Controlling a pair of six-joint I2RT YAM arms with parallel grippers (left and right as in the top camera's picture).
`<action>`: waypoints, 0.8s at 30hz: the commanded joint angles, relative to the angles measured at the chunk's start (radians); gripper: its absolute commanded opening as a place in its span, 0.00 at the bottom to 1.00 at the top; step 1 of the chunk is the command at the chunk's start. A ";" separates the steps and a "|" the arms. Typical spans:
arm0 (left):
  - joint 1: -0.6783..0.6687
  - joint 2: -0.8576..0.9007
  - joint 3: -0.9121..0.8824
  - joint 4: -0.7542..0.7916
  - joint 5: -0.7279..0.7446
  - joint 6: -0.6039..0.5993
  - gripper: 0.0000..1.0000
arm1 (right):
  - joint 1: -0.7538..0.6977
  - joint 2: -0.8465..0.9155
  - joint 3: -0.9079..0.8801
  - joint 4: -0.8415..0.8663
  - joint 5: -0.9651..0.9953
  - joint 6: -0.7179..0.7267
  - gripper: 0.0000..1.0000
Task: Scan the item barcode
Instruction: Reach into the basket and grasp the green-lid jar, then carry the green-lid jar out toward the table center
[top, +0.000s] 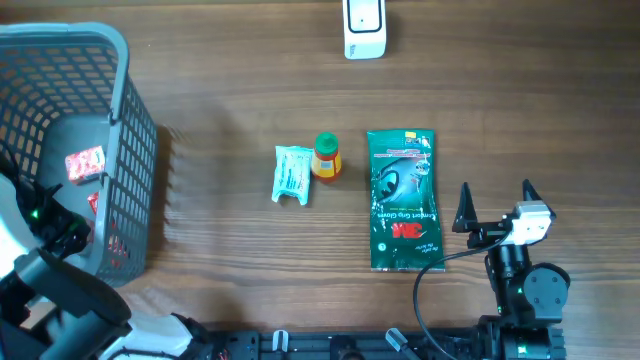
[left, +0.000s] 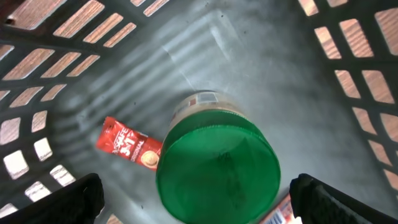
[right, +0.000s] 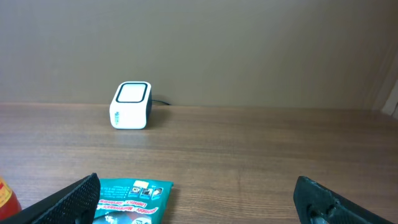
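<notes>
Overhead view: the right gripper (top: 496, 200) is held well above the table's (top: 220, 80) near right side. Its two black fingers are spread wide with nothing between them, pointing toward the far edge. Its arm rises from the near edge just behind it.

Just to the left of that gripper, close beside its left finger, a green glove packet (top: 402, 200) lies flat with its long side running away from the robot. Further left stands a small bottle (top: 326, 157) with a green cap and an orange body. A pale packet (top: 292, 174) lies just beside the bottle. A white barcode scanner (top: 364, 27) stands at the far edge, well apart from all three items.

From the right wrist, the scanner (right: 131, 106) faces the camera across bare wood, and the packet's top edge (right: 134, 198) shows beside the left finger.

The left arm reaches down into a grey lattice basket (top: 130, 150) at the table's left end. From the left wrist, the left gripper (left: 199, 202) is also spread wide and holds nothing. It hangs directly above a green-lidded jar (left: 217, 168) standing on the basket floor. A red sachet (left: 130, 146) lies against the jar's left side.
</notes>
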 joint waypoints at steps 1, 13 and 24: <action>0.009 0.061 -0.001 0.006 -0.026 -0.024 1.00 | 0.003 -0.002 -0.001 0.002 0.013 -0.010 1.00; 0.009 0.135 -0.011 0.046 -0.069 -0.024 1.00 | 0.003 -0.002 -0.001 0.002 0.013 -0.010 1.00; 0.009 0.135 -0.098 0.138 -0.068 -0.016 0.80 | 0.003 -0.002 -0.001 0.002 0.013 -0.010 1.00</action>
